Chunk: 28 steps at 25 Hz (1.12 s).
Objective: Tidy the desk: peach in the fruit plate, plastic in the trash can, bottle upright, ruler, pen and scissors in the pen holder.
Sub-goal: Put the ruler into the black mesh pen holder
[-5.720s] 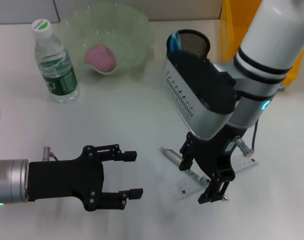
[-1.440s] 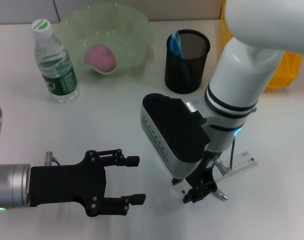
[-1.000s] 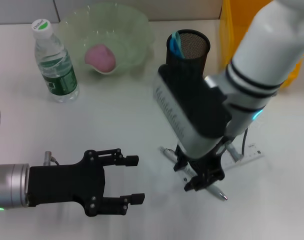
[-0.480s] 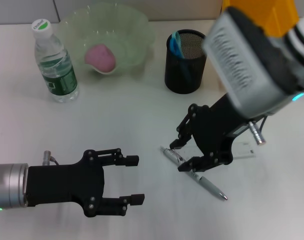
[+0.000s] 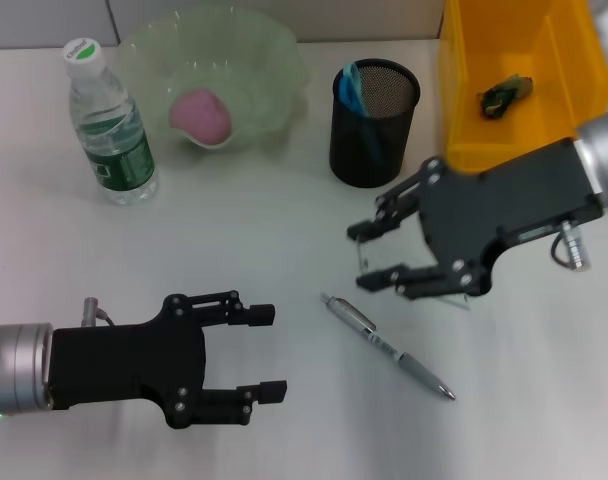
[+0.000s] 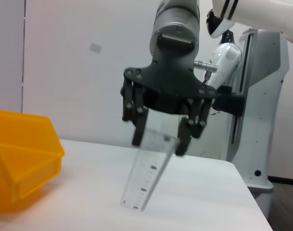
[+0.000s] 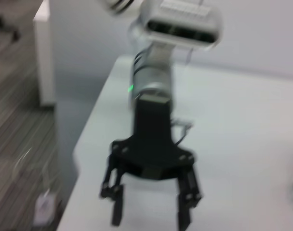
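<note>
Lifted clear of the table since half a second ago, the right pincer (image 5: 369,255) now hangs to the right of the pen (image 5: 387,346) and nearer than the holder (image 5: 373,122), its black fingers (image 5: 396,210) clenched on one clear plastic ruler (image 6: 149,179). From the left wrist, that ruler shows as a flat, see-through strip with printed marks, tilted, its lower end off the white table (image 5: 284,240); from the head it is hardly visible.

One slim silver pen lies slantwise on the table, just near of the right pincer. One round black mesh holder stands at the far middle, with something blue (image 5: 351,82) poking from it. One ruffled, pale green, translucent plate (image 5: 274,60) sits at far left with one pink peach (image 5: 201,113) in it. One clear plastic bottle (image 5: 110,126), green label, white cap, stands upright left of the plate. One boxy orange bin (image 5: 462,95) at far right holds one crumpled greenish scrap (image 5: 504,93).

At near left the left pincer (image 5: 267,352) hovers idle, its jaws released and spread, grasping nothing.
</note>
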{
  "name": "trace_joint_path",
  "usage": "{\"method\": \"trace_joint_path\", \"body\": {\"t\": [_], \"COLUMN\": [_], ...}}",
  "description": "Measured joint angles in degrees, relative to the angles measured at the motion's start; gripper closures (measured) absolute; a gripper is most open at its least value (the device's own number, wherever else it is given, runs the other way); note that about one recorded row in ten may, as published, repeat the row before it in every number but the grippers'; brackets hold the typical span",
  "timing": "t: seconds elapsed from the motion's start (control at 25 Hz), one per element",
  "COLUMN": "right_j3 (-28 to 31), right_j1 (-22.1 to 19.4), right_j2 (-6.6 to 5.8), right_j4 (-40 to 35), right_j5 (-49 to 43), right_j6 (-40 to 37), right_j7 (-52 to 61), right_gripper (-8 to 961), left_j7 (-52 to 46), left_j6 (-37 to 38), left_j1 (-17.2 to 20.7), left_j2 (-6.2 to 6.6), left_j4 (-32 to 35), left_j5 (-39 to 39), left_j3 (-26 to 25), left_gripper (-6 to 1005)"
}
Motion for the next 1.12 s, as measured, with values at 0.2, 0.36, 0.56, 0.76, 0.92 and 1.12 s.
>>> {"method": "trace_joint_path", "body": {"t": [0.2,0.36,0.56,0.76,0.92,1.12], "right_j3": [6.2,9.5,11.8,11.9,11.8,11.7], "right_j1": [-1.8,-2.9,-2.9,-2.6,-2.8,-3.3], "right_j2": [-0.06,-0.06,-0.12,-0.14,-0.15,-0.15], "right_j4": [6.4,11.4,19.5,20.5,20.2,19.1], "right_j5": [6.8,12.8,18.3,18.4,18.4,18.1], "right_j6": [0.2,0.1,0.1,0.0,-0.4,-0.2], "right_j7": [-8.8,-15.4,-21.5,-22.2,-22.2,-23.1], "right_gripper": [559,557,555,553,552,549], "left_j7": [0.0,0.0,0.0,0.0,-0.1,-0.2], "left_j6": [0.4,0.5,0.6,0.7,0.8,0.8], "left_j1": [0.0,0.1,0.1,0.3,0.3,0.3], "left_j2": [0.03,-0.05,-0.08,-0.1,-0.1,-0.14], "left_j4": [0.0,0.0,0.0,0.0,0.0,0.0], "left_j5": [0.0,0.0,-0.1,-0.5,-0.5,-0.6], "left_j3": [-0.6,-1.1,-1.5,-1.5,-1.5,-1.9], "left_gripper": [246,246,246,246,246,246]}}
